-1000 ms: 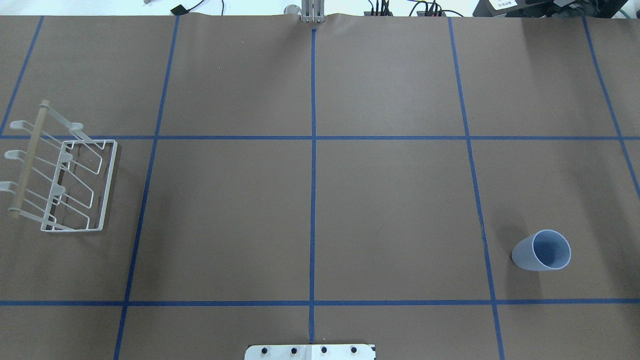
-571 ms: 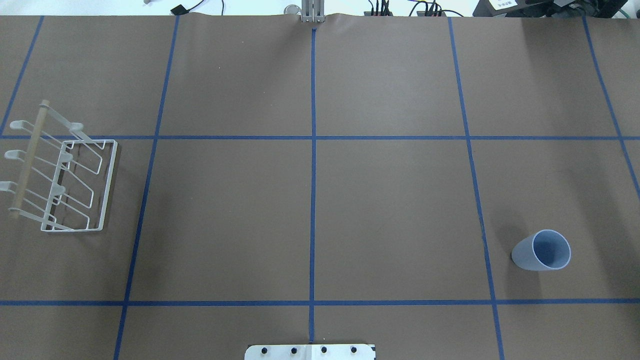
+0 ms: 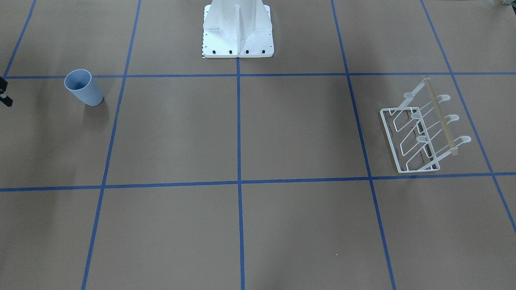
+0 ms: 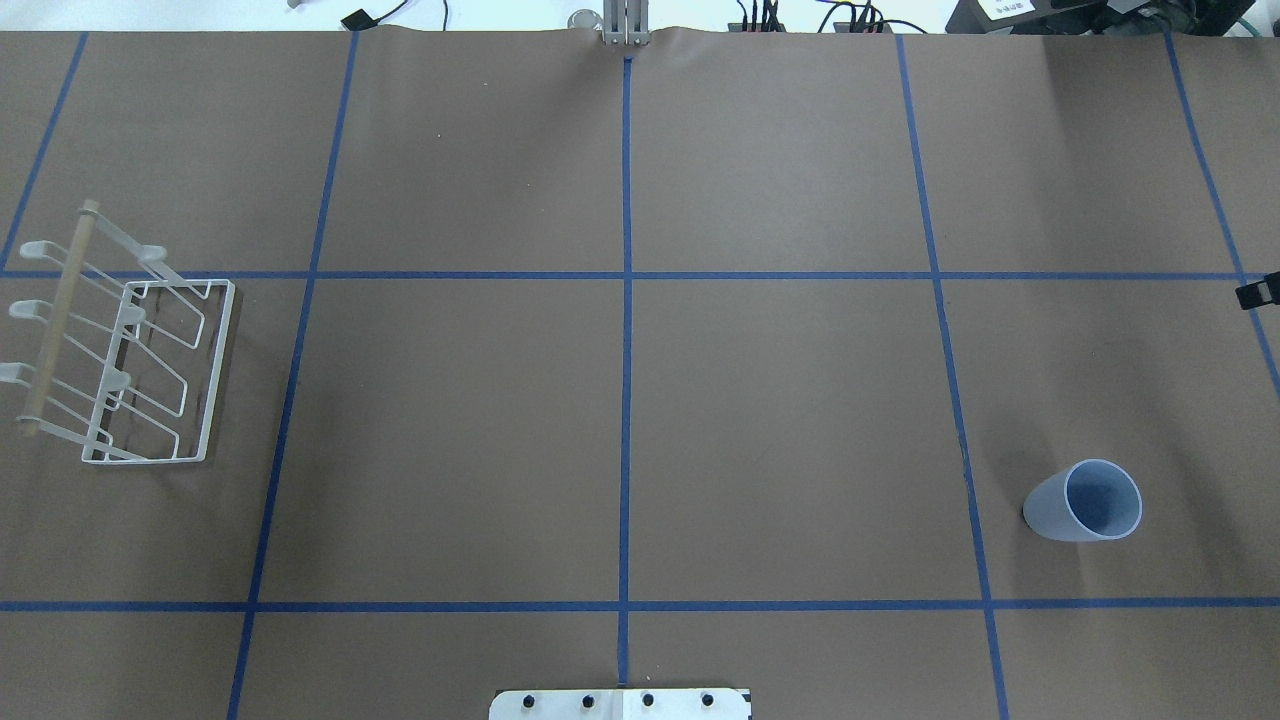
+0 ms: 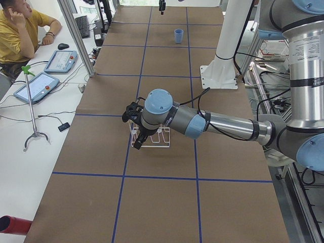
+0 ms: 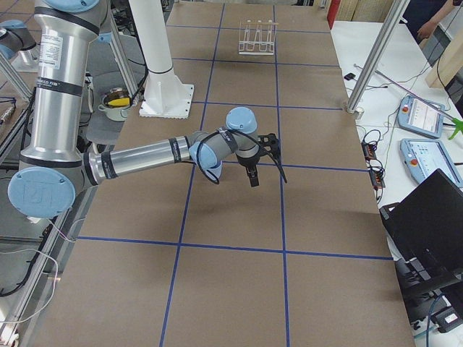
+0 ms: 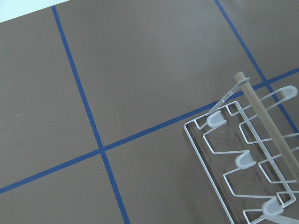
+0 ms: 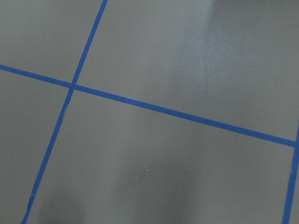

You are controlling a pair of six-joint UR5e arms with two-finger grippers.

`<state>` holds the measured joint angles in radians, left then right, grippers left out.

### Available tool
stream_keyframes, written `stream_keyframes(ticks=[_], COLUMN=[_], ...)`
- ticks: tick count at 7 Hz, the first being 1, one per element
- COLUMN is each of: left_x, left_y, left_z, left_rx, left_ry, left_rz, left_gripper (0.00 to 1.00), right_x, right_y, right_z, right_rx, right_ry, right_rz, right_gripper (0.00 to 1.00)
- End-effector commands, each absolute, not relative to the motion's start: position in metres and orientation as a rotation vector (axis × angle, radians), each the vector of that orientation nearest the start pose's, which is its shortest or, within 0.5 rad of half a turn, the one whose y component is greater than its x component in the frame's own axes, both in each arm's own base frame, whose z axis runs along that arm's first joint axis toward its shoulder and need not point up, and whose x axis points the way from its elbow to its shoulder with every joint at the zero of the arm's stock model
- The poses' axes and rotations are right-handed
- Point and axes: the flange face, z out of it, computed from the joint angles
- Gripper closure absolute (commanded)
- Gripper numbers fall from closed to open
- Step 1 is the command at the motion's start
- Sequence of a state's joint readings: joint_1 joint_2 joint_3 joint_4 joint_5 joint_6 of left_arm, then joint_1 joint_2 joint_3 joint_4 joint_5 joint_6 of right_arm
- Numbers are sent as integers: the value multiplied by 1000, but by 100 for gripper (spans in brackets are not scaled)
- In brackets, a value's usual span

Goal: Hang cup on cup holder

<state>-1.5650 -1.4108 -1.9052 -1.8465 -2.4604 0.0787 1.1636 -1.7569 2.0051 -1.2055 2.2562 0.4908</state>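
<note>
The pale blue cup (image 4: 1085,500) stands rim up on the table's right side, near the front; it also shows in the front-facing view (image 3: 84,87) and far off in the exterior left view (image 5: 178,35). The white wire cup holder (image 4: 120,350) with its wooden rod stands at the table's left edge (image 3: 423,129) (image 6: 257,36) (image 7: 247,158). A black part of my right gripper (image 4: 1258,292) shows at the right edge, beyond the cup (image 3: 3,94) (image 6: 253,176). My left gripper (image 5: 136,136) hovers near the holder. I cannot tell whether either gripper is open or shut.
The robot's white pedestal (image 3: 238,32) stands at the table's near middle. Blue tape lines grid the brown table cover (image 4: 625,400). An operator (image 5: 20,25) sits at a side desk with tablets (image 5: 61,61). An aluminium post (image 5: 76,38) stands at the table's edge.
A black part of my right gripper has come into the overhead view at the right edge. The cup and the cup holder have not moved.
</note>
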Motion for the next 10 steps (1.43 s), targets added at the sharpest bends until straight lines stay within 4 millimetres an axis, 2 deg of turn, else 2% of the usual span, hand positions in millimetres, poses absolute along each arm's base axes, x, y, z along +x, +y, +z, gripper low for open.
stream_keyframes(ticks=[1, 3, 5, 8, 9, 10], left_x=[-49, -49, -49, -47, -47, -47], left_y=[-437, -437, -437, -437, -436, -435], left_z=[526, 527, 527, 526, 527, 527], left_rx=[449, 448, 450, 450, 452, 454], left_ry=[863, 863, 862, 863, 863, 863], left_rz=[287, 288, 289, 292, 292, 295], left_gripper=[2, 2, 2, 2, 2, 2], right_x=[-157, -192, -216, -233, -232, -226], right_y=[-369, -348, -335, -325, -322, -317], right_z=[459, 462, 471, 477, 478, 484], right_rx=[204, 189, 184, 166, 174, 186], right_ry=[-823, -789, -752, -736, -745, -760], right_rz=[-131, -210, -265, -290, -296, -303], right_gripper=[0, 0, 5, 13, 17, 17])
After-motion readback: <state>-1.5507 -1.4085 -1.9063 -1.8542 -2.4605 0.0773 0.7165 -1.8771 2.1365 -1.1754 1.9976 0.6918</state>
